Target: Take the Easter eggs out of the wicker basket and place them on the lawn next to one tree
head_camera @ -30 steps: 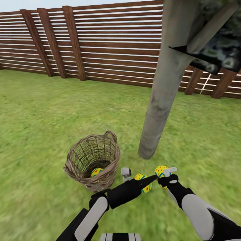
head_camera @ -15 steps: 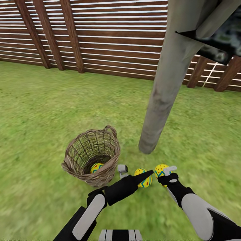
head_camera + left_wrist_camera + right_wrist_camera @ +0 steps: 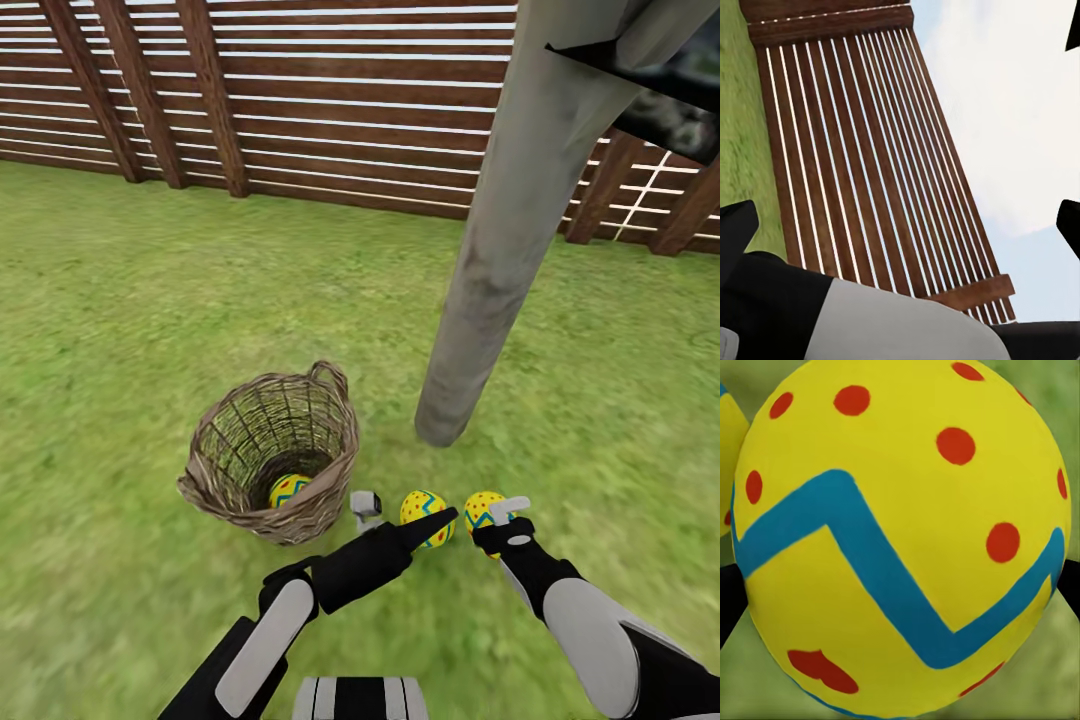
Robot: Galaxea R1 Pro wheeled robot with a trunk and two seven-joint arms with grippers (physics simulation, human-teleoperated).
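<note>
The wicker basket (image 3: 262, 450) stands on the lawn (image 3: 130, 300) left of the tree (image 3: 490, 270), with one Easter egg (image 3: 288, 489) inside at its bottom. A second egg (image 3: 421, 506) lies on the grass near the trunk's base. My left gripper (image 3: 402, 516) is open beside that egg with nothing between its fingers; in the left wrist view it (image 3: 900, 225) faces the fence. Just right of it, my right gripper (image 3: 497, 519) is shut on a third egg (image 3: 482, 509), low over the grass. That egg (image 3: 907, 510) sits between the two black fingertips in the right wrist view.
A brown slatted fence (image 3: 330, 110) closes the garden behind the tree and basket. Dark foliage (image 3: 680, 100) hangs at the upper right. Open grass spreads left of the basket and right of the trunk.
The camera has shifted and tipped, so fence, tree and basket slid in the picture. The egg on the grass is still partly hidden by my left fingers. The right gripper still holds its egg.
</note>
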